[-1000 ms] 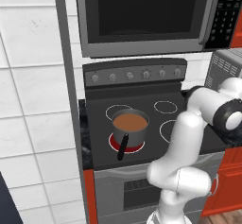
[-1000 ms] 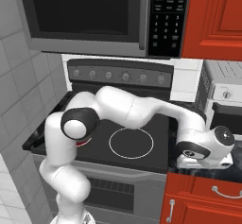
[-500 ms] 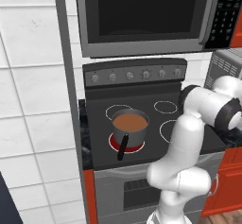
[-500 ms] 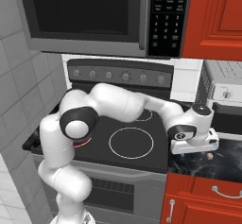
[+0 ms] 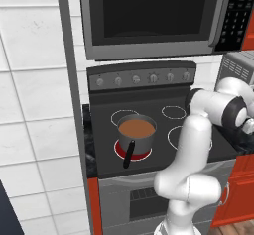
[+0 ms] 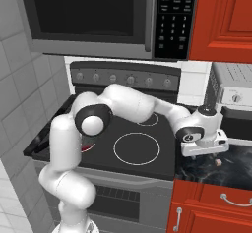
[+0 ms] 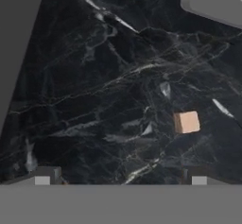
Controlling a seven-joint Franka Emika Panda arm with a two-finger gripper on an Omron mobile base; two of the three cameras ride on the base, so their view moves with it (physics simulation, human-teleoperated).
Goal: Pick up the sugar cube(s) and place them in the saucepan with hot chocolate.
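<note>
The sugar cube, a tiny pale tan block, lies on the black marble counter, just ahead of my right fingertip. My gripper hangs open above the counter with nothing between its fingers. From the right base view the gripper hovers over the counter's left end, and the cube rests a little to its right and nearer the front. The saucepan stands on the stove's front left burner, its black handle pointing forward. Smooth reddish-brown hot chocolate fills it.
A white toaster stands at the back of the counter, right of the stove; its base edges into the hand view. A microwave hangs above the stove. Red cabinets sit under the counter.
The hand has drawn back a little to the left over the counter and turned. The jaws have stayed open, and the cube and saucepan have not moved.
</note>
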